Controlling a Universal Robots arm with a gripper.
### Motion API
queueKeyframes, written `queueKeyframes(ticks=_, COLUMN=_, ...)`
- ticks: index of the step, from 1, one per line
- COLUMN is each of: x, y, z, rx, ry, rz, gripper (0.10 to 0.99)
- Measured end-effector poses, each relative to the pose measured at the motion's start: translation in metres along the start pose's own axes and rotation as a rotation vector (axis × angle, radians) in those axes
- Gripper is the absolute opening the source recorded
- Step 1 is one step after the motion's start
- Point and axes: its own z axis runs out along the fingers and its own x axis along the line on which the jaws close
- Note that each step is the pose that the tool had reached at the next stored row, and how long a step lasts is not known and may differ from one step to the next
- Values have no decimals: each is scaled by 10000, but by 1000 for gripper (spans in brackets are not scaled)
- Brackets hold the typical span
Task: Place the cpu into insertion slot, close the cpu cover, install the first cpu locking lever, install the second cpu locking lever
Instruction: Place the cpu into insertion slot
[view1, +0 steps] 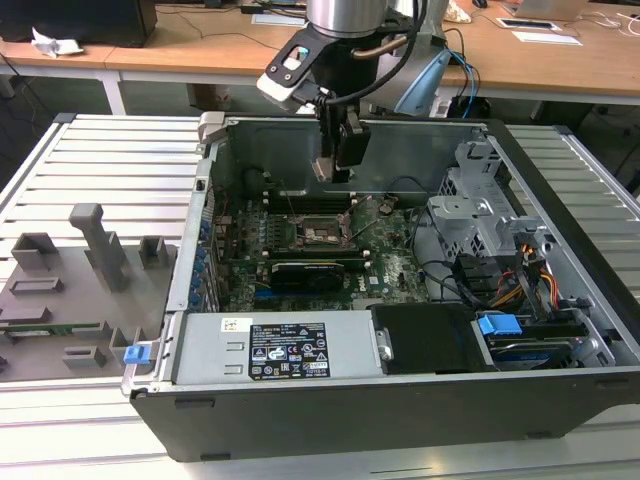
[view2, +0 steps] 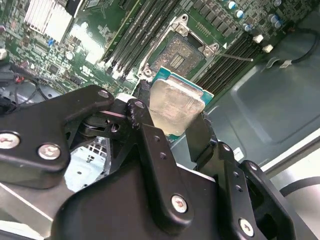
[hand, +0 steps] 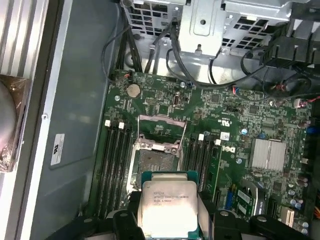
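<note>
The cpu (hand: 167, 207) is gripped at its edges by the pincer (view2: 172, 120), clear above the insertion slot (view2: 176, 54), which is flanked by memory slots (hand: 114, 160); the arm (view1: 345, 30) is pointed straight down.

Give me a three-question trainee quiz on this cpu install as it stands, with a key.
1. Multiple choice: what does the black gripper clamp? A) the small square silver-topped cpu B) a screwdriver C) nothing
2. True or false: the cpu already sits in the square black insertion slot.
3. Fill in: the thin silver-grey metal cpu cover stands ___ (open/shut).
Key: 1 A; 2 false, it is held above the slot; 3 open.
</note>
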Motion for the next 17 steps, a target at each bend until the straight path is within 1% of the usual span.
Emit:
queueKeyframes(ticks=1, x=0, y=0, z=4, rx=-16, ry=-45, rz=524, gripper=529)
queueKeyframes(ticks=2, x=0, y=0, z=10, rx=-27, ry=-65, rz=809, gripper=529)
queueKeyframes(ticks=6, x=-1, y=-2, z=38, rx=-30, ry=-73, rz=904, gripper=529)
queueKeyframes(ticks=7, x=-3, y=-3, z=65, rx=-30, ry=-81, rz=929, gripper=529)
queueKeyframes(ticks=17, x=-5, y=-7, z=141, rx=-37, ry=-100, rz=1147, gripper=529)
